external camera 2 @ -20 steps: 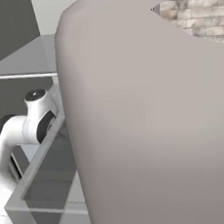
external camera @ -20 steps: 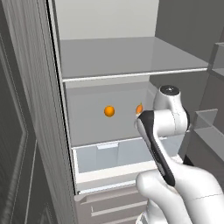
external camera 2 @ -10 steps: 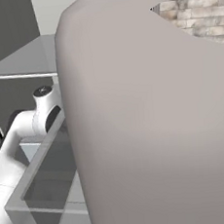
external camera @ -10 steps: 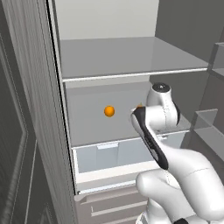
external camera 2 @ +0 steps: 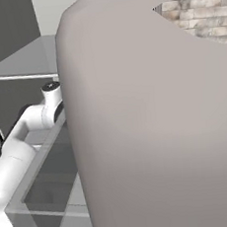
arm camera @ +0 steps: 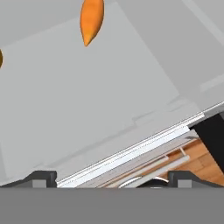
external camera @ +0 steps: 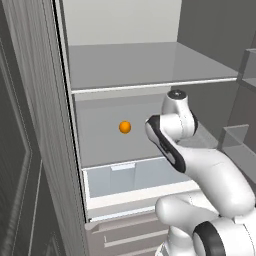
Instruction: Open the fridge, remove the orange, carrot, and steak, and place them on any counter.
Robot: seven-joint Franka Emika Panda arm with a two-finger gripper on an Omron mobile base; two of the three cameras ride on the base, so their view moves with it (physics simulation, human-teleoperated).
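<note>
- In the left base view the fridge (external camera: 125,65) stands open, its door edge running down the left side from 11 to 7 o'clock, with a grey shelf across the upper middle.
- The orange (external camera: 125,127) sits on the lower shelf at the middle of that view, just left of the arm's upper joint, at about 9 o'clock from it and apart from it.
- Below the orange, toward 6 o'clock, a clear drawer (external camera: 132,177) spans the fridge's width.
- The white arm rises from 5 o'clock and reaches into the fridge over the lower shelf.
- In the right base view the arm enters from 8 o'clock, and a large pale grey surface covers the middle and right, from 12 round to 6 o'clock.
- In the hand view the carrot (arm camera: 92,18) lies on the grey shelf floor at 11 o'clock, its thin end pointing down-left in the picture.
- A sliver of the orange shows at the left edge, at 10 o'clock.
- The gripper (arm camera: 112,179) has its two dark fingertips (arm camera: 41,178) spread wide at 7 and 5 o'clock, nothing between them; the carrot is well apart from both.
</note>
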